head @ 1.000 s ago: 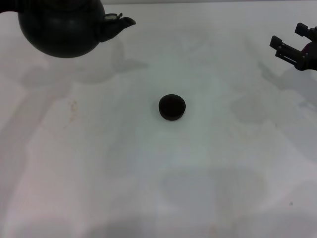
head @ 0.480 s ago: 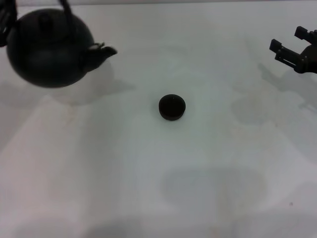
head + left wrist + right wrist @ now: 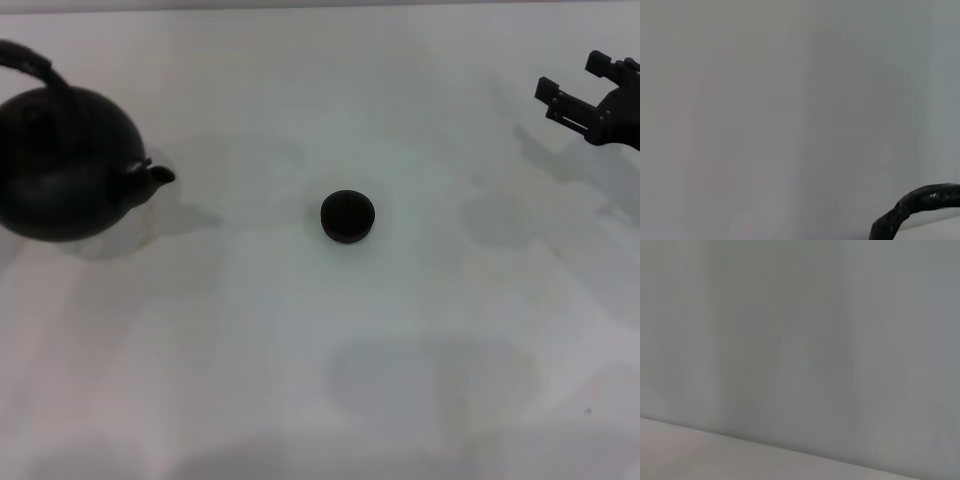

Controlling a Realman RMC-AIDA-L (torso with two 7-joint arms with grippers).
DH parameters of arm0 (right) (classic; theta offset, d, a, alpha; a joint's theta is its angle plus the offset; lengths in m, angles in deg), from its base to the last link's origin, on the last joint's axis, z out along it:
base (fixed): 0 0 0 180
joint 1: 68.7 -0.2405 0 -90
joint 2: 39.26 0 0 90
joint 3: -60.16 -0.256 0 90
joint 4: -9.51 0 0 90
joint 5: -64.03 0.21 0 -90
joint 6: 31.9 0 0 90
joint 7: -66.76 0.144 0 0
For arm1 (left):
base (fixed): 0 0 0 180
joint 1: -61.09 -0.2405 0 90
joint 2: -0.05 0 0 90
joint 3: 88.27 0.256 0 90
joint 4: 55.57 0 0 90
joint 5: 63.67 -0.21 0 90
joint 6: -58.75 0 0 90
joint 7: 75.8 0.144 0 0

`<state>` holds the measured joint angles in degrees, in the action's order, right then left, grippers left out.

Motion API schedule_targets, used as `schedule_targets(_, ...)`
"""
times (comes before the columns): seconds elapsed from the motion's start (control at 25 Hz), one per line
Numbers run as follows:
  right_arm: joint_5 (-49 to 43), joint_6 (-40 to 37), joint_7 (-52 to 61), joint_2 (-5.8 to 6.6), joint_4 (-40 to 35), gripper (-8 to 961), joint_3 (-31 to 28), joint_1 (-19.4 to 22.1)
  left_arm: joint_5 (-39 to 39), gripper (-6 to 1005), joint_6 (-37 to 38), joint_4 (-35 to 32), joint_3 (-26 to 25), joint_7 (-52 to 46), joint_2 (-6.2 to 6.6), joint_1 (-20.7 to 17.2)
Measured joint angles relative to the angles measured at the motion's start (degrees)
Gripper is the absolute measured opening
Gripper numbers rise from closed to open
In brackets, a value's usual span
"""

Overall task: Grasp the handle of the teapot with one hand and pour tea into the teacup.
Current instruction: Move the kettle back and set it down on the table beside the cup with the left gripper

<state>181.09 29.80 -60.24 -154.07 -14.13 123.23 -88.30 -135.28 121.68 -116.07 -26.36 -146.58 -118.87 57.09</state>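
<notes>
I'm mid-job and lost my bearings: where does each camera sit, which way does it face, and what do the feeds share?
Head view: on the robot's head, looking down at the white table; squat black teapot, tiny dark teacup, right tool open at the far right.
Left wrist view: on the left arm, facing a blank pale surface; no fingers, only the arched black handle.
Right wrist view: on the right arm, facing blank pale surfaces; no body.
Shared: head and left wrist both show the handle.

A pale white bench point(image 3: 420, 380) fills the head view, its surface marked by soft grey shadows. Near its middle sits the teacup point(image 3: 348, 216), small, round and dark, standing alone. At the left edge hangs the black teapot point(image 3: 62, 175), its short spout toward the teacup and well apart from it, its arched handle point(image 3: 35, 68) above.
</notes>
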Motion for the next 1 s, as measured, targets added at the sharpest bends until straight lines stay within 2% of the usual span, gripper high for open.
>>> schedule_targets(0.08, 0.00, 0.00, 0.00, 0.00, 0.00, 857, 0.04, -0.10, 0.39, 93, 1.96, 3.86, -2.61, 2.30, -0.01, 1.09)
schedule_targets(0.24, 0.01, -0.07, 0.00, -0.07, 0.27, 857, 0.05, -0.22, 0.49, 93, 3.32, 8.96, -4.66, 5.19, 0.04, 3.02)
schedule_targets(0.68, 0.00, -0.06, -0.57, -0.07, 1.30, 857, 0.13, -0.44, 1.00, 94, 3.52, 18.96, -6.09, 13.84, -0.09, 8.54)
schedule_targets(1.0, 0.00, 0.08, -0.80, -0.14, 1.54, 857, 0.13, -0.45, 3.68, 109, 3.52, 23.77, -6.05, 17.73, -0.04, 10.92)
